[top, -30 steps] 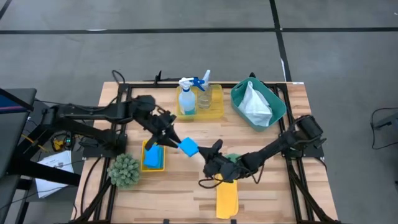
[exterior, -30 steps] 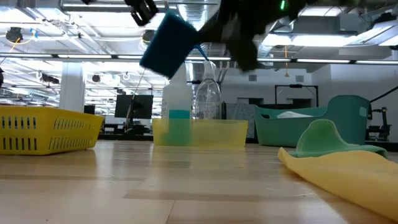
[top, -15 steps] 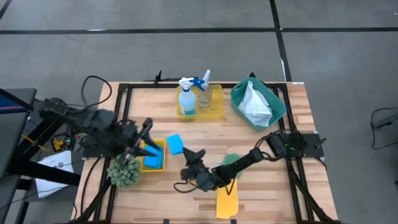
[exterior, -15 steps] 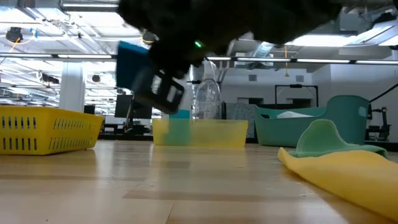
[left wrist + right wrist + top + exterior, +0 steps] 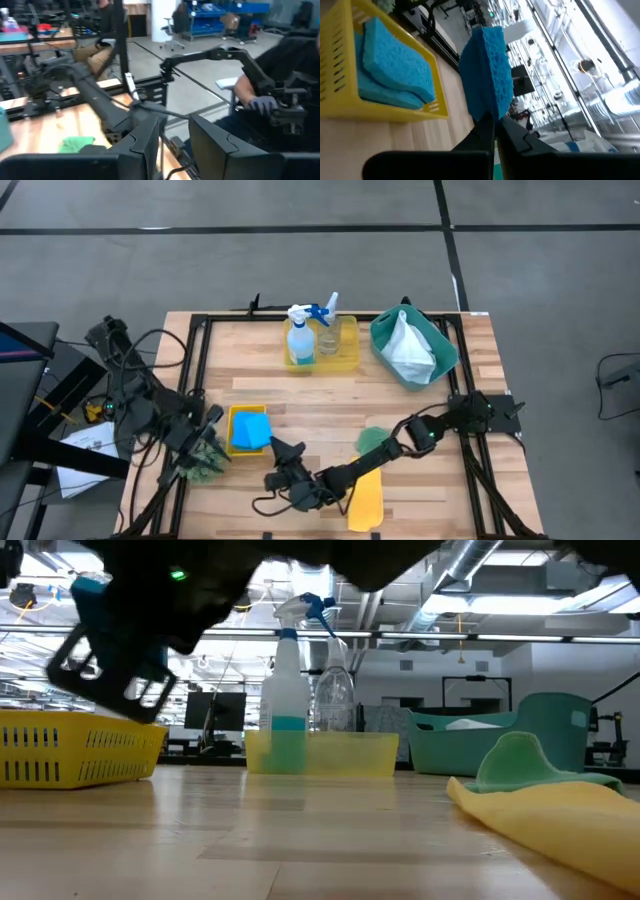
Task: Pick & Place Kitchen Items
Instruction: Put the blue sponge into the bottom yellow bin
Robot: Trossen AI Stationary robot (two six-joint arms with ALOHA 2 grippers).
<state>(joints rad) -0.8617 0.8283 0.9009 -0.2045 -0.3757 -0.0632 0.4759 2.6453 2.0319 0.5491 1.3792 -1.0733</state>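
The right pincer (image 5: 492,131) pinches a blue sponge (image 5: 487,70) by one edge, fingers nearly closed, just beside the small yellow tray (image 5: 395,112) that already holds blue sponges (image 5: 249,427). The held sponge lies roughly flat, long axis roughly level. Gripped so thinly, it could twist free or catch the tray rim and land on the counter (image 5: 320,390). The left pincer (image 5: 197,442) waits over the spiky green ball (image 5: 205,463); it is part open.
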